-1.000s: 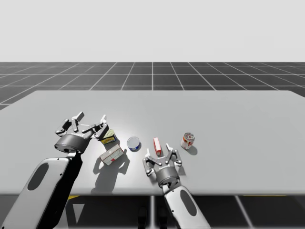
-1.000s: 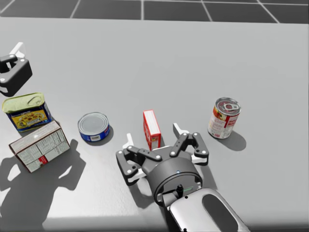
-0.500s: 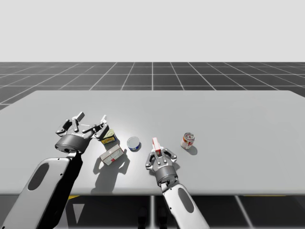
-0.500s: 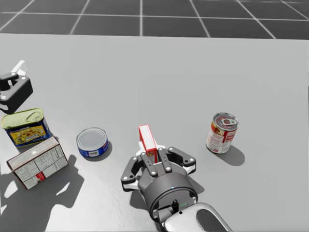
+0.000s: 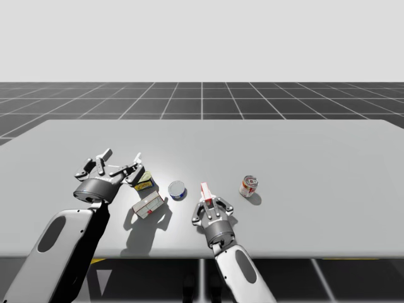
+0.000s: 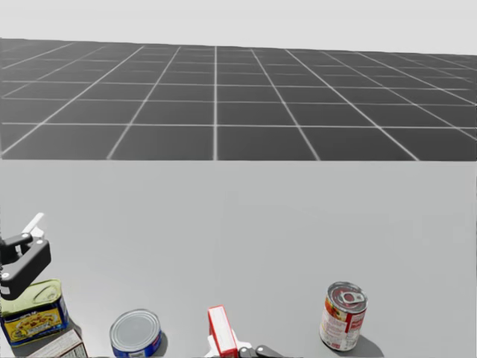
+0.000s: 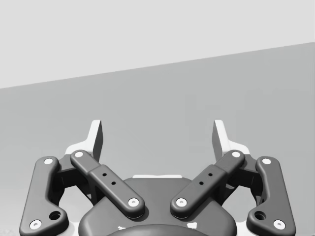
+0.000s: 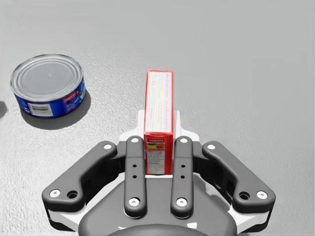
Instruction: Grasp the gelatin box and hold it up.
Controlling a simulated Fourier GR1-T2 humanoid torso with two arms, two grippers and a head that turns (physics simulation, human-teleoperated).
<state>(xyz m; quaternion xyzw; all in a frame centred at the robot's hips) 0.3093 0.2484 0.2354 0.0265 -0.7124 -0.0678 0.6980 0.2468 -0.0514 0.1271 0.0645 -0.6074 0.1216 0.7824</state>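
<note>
Right gripper (image 8: 158,130) pinching gelatin box (image 8: 158,98): 2 fingers pressed on its 2 broad faces, box's near end seated deep between them. Box stands on narrow edge, long axis running straight ahead from palm, away from me. Location: table (image 5: 297,151), close to edge nearest me, about mid-length; cannot tell whether underside has left surface. Flat blue can (image 8: 47,86) near box, apart from it. Left gripper (image 7: 158,140) spread, nothing between fingers, off toward left edge. Right arm nearer by far. Judgement: grip set; next move straight lift, squeeze held.

High camera over table (image 5: 303,151), head lower (same table), 2 wrist close-ups
</note>
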